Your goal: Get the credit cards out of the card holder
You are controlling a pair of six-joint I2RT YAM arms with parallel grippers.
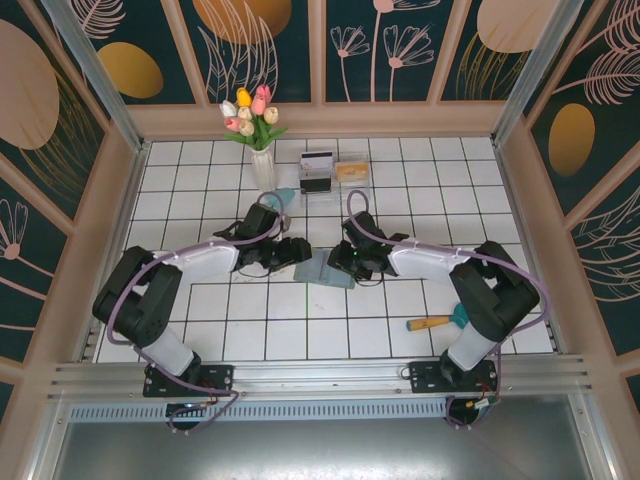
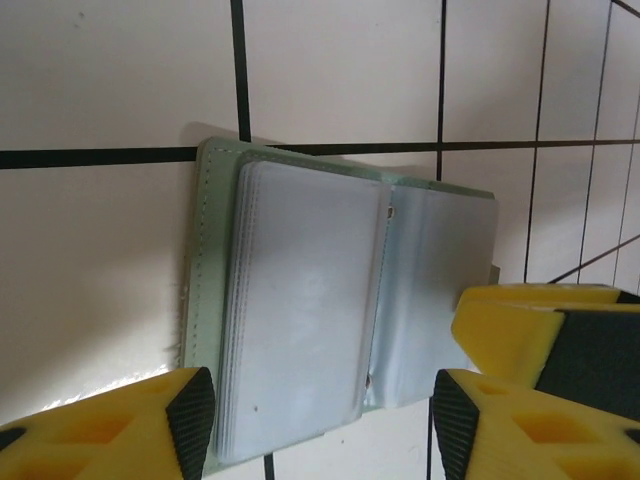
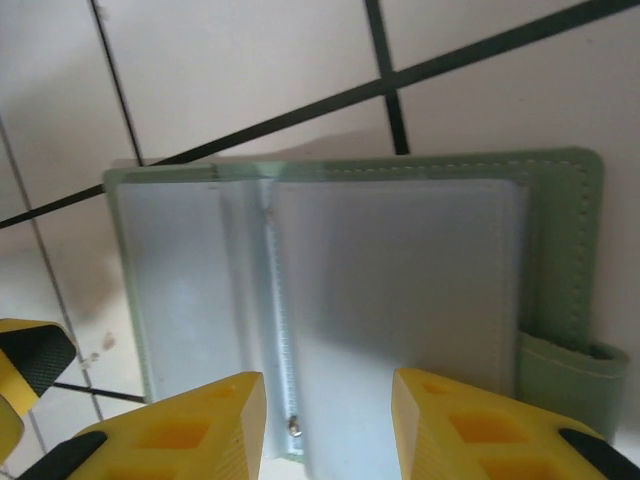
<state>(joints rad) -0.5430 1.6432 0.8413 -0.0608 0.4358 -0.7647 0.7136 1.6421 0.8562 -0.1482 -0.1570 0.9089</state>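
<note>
find the card holder (image 1: 325, 270) open and flat on the tiled table (image 1: 280, 335), just below centre of the top view, between the two gripper heads. from the left wrist, sits mid-frame: sage-green cover underneath, a stack of pale glossy sleeves (image 2: 300, 320) on top, spine right of centre. cannot pick out the credit cards from the sleeves; probably tucked inside, judging by the thickness of the stack.

left gripper (image 2: 320, 425): jaws apart at the bottom edge of the frame, straddling the lower end of the sleeve stack, clamped on nothing. right gripper (image 3: 325, 420): jaws also apart, narrower, over the spine at the bottom of its frame, no grip to be seen; cannot tell about any downward pressure on the cover.

expect a light, limp wallet, likely to slide on the glazed tiles and to flop shut or lift whole under a one-sided pull. so pin one half down, best on the green border or the tab (image 3: 565, 370) at lower right of the right wrist frame, clear of the sleeves. expect stiff, thin, slick cards, hard to pinch lying flat; take an exposed short edge at a sleeve mouth and draw along the slot, not upward. beware of glossy sleeves clinging together and rising as a bunch.

leave alone the vase of tulips (image 1: 262, 165), the clear box (image 1: 335, 172) at upper centre, and the wooden-handled tool (image 1: 430, 323) at lower right.
</note>
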